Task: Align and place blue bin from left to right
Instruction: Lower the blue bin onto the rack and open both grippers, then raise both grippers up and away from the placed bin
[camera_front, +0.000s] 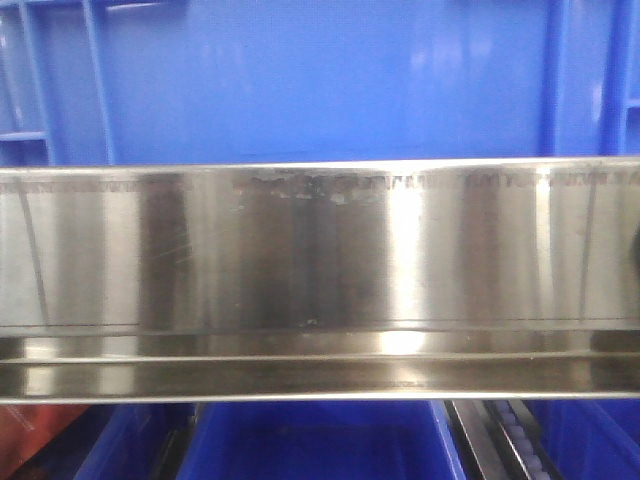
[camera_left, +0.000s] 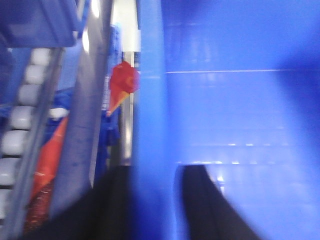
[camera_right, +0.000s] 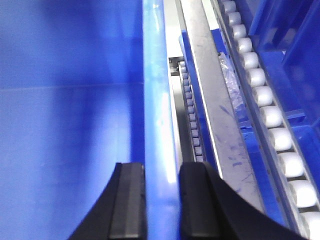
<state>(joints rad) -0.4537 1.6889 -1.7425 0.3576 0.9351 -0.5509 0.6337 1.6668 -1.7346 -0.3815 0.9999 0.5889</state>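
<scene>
Mid-carry with left gripper (camera_left: 155, 200) and right gripper (camera_right: 162, 200) each clamped astride a blue bin (camera_front: 320, 80) wall; next, level sideways travel and square set-down.

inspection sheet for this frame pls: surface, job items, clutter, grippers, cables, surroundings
Surface: steel rail crosses the front view; it shows smudges and faint scratches.
Job's things: blue bin fills the view above the rail. Both arms straddle its side walls.
Clutter: red item beside the bin in the left wrist view, blurred, unidentifiable. Clear plastic wrap between the rails in the right wrist view.
Grippers: left gripper has one finger on each side of the bin wall; right gripper likewise, closed on the rim.
Cables: nothing seen.
Surroundings: roller tracks run alongside the bin; darker blue bins sit below the rail.
</scene>
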